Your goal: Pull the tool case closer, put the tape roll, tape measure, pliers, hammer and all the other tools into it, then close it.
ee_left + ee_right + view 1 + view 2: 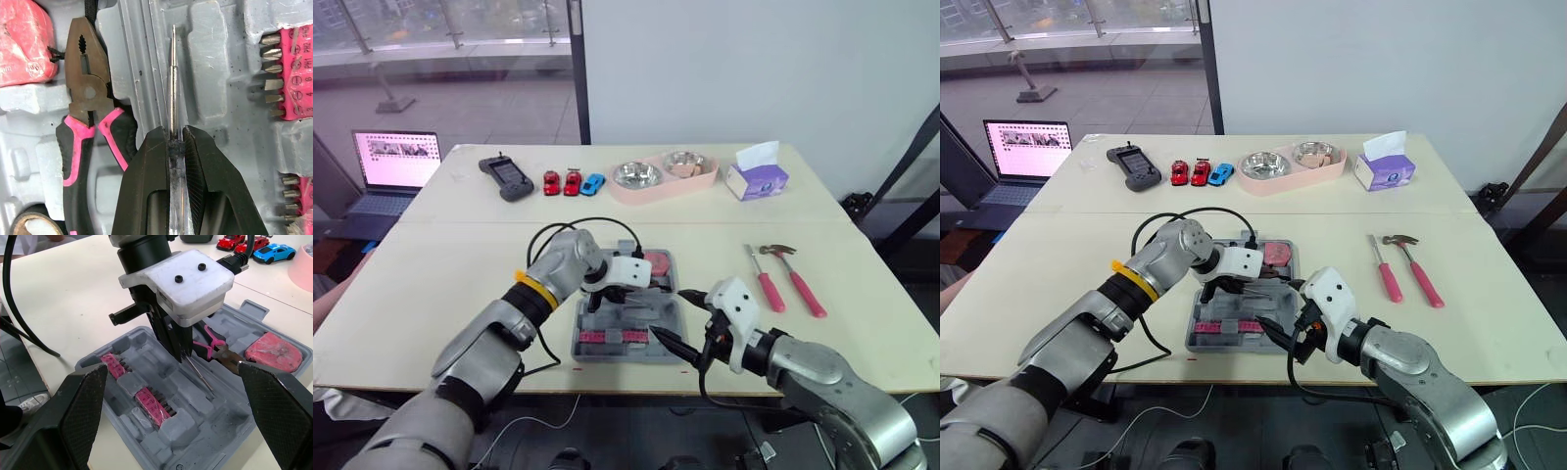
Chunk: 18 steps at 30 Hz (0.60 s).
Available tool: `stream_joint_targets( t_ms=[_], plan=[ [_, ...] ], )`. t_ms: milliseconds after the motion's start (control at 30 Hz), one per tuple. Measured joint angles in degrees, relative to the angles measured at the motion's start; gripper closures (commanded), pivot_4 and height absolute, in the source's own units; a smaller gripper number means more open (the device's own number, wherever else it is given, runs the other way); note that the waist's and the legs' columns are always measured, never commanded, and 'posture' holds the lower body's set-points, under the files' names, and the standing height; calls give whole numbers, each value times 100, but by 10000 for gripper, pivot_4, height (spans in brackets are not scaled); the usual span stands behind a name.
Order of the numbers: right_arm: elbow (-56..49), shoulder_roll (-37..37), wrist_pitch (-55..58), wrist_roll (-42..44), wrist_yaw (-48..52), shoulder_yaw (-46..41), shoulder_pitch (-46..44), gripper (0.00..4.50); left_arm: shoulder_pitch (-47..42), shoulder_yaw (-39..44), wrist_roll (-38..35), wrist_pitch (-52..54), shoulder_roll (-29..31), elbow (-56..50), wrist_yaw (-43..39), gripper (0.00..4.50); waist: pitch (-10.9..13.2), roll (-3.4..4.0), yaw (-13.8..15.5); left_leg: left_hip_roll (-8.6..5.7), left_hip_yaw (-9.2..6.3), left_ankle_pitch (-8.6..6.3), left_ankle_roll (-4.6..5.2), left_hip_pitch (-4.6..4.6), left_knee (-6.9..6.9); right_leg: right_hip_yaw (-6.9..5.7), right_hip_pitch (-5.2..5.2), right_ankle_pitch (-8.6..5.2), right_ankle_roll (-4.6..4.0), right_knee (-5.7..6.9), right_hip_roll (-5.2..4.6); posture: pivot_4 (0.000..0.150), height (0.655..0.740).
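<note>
Two fingers (146,186) of the left gripper (175,134) are clamped on a thin screwdriver (173,73), held low over the open tool case (122,345). Pliers (88,93), a pink tool (274,352) and pink bit racks (151,404) are seated in its moulded slots. The right gripper (677,319) is spread wide and empty at the case's near corner. The hammer (800,277) is left on the table (460,284), well apart.

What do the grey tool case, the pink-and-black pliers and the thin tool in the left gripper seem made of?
Grey moulded tool case: matte plastic, judging by its rounded recesses. Pink-and-black pliers: dull dark metal head, likely steel; grips look rubbery. Thin screwdriver-like tool in the left gripper: shiny metal shaft, clear handle, probably plastic.
</note>
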Motion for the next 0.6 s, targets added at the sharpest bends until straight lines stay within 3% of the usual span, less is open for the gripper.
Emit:
stream_joint_targets(
  t_ms=[600],
  plan=[
    [-65,0,68,2,-2,-1,-1,0,141,32,-11,239,197,-401,-228,44526,0,0,-7,0,-1,0,0,0,-1,0,-1,0,0,0,1,1500,7400]
  ],
)
